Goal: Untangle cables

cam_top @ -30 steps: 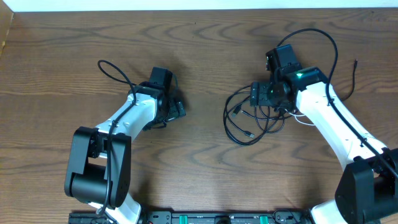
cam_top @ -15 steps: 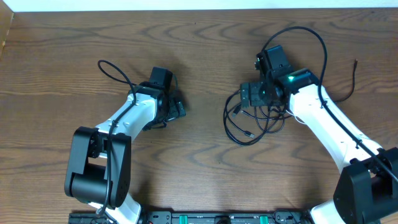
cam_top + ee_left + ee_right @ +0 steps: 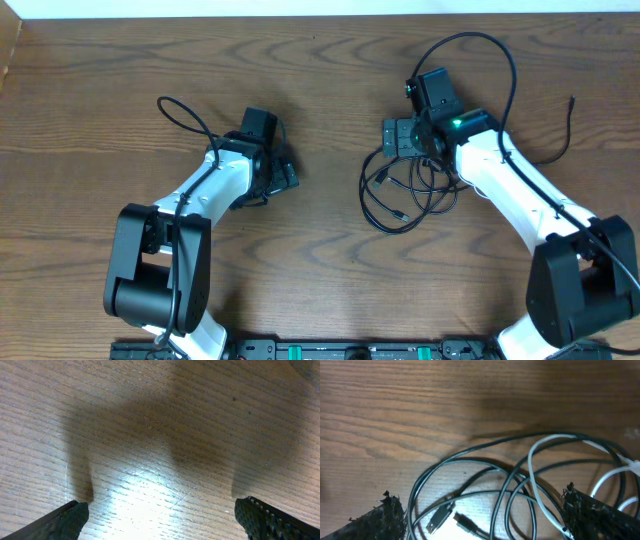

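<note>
A tangle of thin black cables (image 3: 400,205) lies in loops on the wooden table right of centre. In the right wrist view the black loops (image 3: 470,467) cross a white cable (image 3: 535,460), with a USB plug (image 3: 438,519) and a smaller plug (image 3: 465,522) lying loose among them. My right gripper (image 3: 397,140) hovers over the tangle's upper edge, open and holding nothing, as the right wrist view (image 3: 485,520) also shows. My left gripper (image 3: 283,175) is open and empty over bare wood, well left of the tangle, with only wood showing in the left wrist view (image 3: 160,517).
A separate thin black cord (image 3: 565,130) lies at the far right. Thicker arm wires (image 3: 185,110) arc above the right arm (image 3: 480,40) and beside the left arm. The table's far edge (image 3: 320,14) meets a white strip.
My right gripper has moved left and a little toward the far edge, over the upper part of the tangle. The left arm and the cables have not moved.
</note>
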Controlling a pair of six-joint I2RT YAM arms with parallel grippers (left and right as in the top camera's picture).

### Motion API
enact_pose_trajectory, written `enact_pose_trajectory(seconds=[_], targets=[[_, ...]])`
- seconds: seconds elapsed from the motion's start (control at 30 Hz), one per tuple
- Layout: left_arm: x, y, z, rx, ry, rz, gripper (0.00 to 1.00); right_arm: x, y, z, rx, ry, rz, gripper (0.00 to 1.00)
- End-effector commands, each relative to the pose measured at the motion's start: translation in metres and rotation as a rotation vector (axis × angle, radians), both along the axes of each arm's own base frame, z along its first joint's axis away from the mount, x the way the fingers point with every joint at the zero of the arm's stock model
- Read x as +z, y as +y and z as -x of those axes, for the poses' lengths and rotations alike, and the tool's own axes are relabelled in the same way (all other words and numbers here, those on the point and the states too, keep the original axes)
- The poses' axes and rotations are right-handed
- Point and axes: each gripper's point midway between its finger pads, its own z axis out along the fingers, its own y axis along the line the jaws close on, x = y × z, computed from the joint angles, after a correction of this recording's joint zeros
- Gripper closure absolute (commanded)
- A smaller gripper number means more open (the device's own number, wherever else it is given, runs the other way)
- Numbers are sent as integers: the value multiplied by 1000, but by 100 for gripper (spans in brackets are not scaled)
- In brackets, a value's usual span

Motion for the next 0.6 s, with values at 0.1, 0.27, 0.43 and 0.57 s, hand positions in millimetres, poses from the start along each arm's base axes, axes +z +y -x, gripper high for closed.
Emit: enact_pose_trajectory(seconds=[0.1,0.27,0.43,0.57], targets=[[3,-1,-5,1,-10,-3,0,-2,30,14,111,54,-83,9],[3,-1,-5,1,-10,-3,0,16,37,38,146,91,-64,12],[3,-1,-5,1,-10,-3,0,19,15,43,102,85,51,1],[3,-1,-5,1,-10,-3,0,13,-2,50,98,119,146,1]])
